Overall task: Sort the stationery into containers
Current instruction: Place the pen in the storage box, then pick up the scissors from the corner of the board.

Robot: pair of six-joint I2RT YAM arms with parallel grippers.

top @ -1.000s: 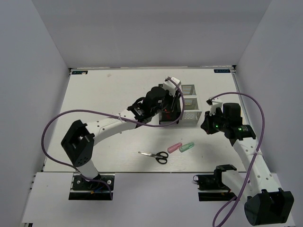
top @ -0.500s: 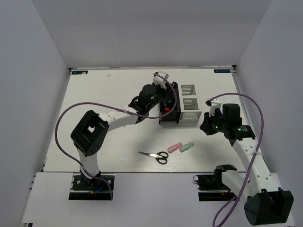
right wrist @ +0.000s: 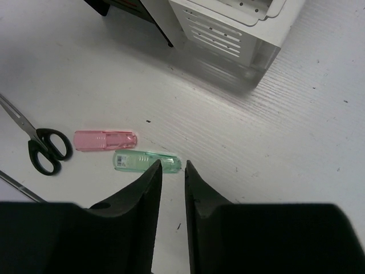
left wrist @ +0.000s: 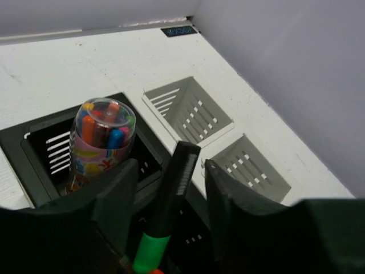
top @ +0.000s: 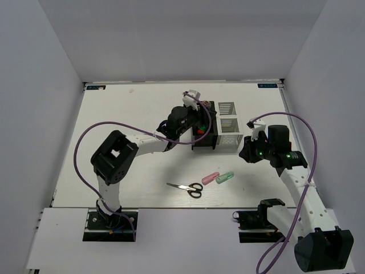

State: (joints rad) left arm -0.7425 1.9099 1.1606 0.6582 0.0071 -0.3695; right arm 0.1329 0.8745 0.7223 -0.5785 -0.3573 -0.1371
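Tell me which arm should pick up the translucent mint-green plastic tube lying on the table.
Right. The right gripper hangs close by the translucent mint-green tube, jaws slightly apart and empty. The left gripper is over the black slatted organizer, a green marker between its open jaws.

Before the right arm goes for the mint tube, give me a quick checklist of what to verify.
1. Left jaws clear of green marker: ok, gaps on both sides.
2. Marker standing in black organizer: ok.
3. Right jaws empty: ok, slightly parted.
4. Mint tube lying free, right beside pink tube: ok.
5. Scissors clear of mint tube: ok.
6. White organizer compartments vacant: ok.
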